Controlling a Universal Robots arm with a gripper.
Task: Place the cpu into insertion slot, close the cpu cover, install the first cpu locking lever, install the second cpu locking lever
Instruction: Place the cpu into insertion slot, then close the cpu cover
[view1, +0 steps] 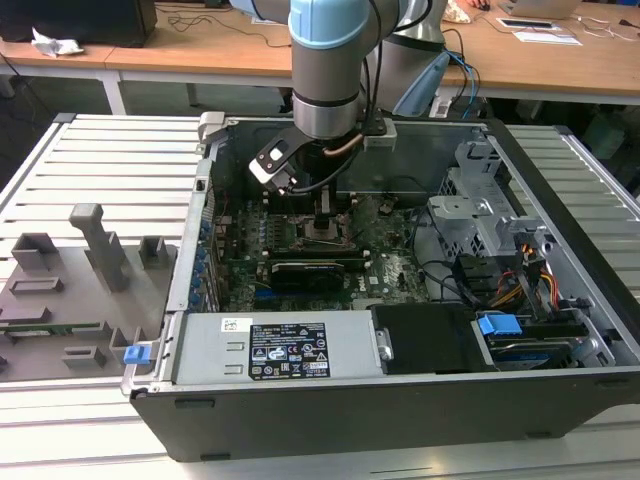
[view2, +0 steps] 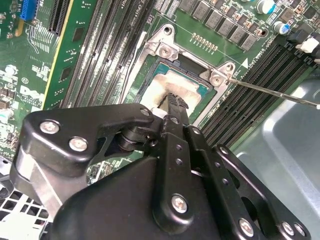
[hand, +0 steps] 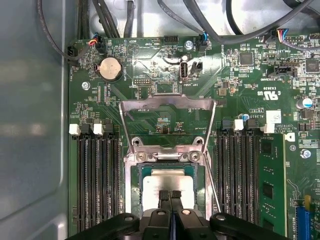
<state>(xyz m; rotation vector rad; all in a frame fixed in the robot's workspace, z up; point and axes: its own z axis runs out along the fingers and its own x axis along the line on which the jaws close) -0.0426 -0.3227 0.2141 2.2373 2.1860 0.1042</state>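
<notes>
Chip (hand: 167, 179) flat in socket (hand: 134, 186), directly under claw (hand: 170, 194) tips, lying square to the frame. Claw pressed together, pinching nothing; tips on or just above chip top, can't tell which. Looks like a press/check, not a carry. Cover (hand: 167, 103) just beyond tips, tilted up & open, hence chip top bare. Thin lever (hand: 213, 186) beside socket, unlatched, clear of cover. Memory slots (hand: 97, 182) flank claw both sides. Green board (hand: 150, 65) all round, inside PC case (view1: 400, 410).
</notes>
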